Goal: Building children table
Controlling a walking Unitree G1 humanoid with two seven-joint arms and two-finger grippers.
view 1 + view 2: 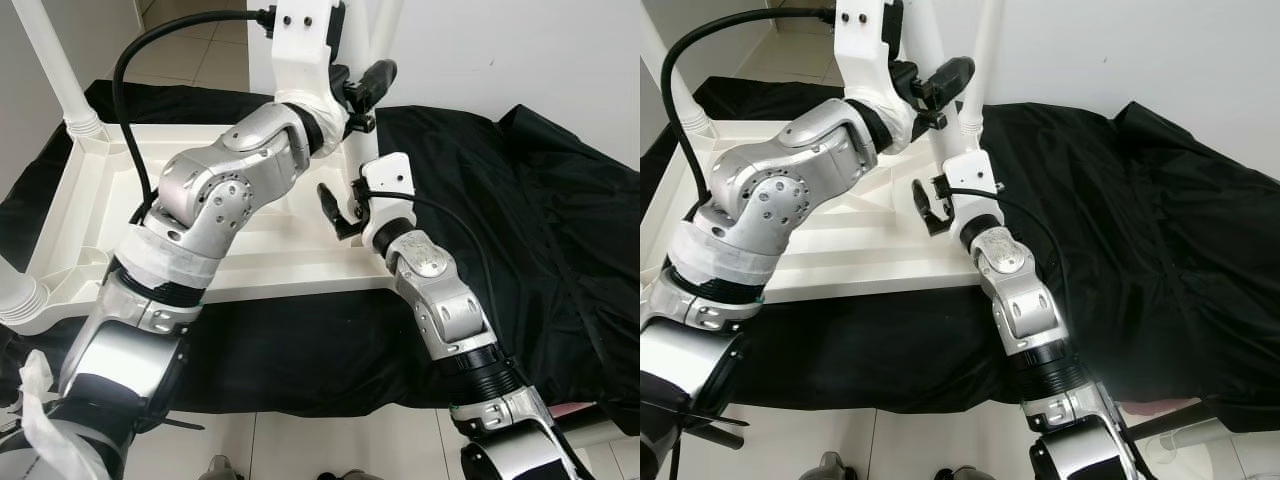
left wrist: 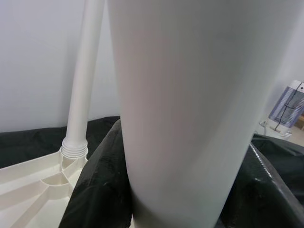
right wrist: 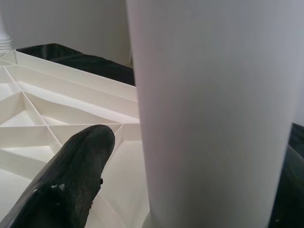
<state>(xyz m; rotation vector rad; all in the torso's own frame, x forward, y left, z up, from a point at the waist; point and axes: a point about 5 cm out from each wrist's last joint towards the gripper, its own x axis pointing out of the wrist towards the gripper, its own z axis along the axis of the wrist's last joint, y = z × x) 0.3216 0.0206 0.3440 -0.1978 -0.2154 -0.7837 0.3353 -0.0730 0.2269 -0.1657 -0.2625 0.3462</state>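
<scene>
an upright white leg [image 1: 930,60] stands between both arms, blocking passage across the corner. another leg [image 1: 985,50] rises just beside it. open black cloth [image 1: 1140,220] lies to the right.
</scene>
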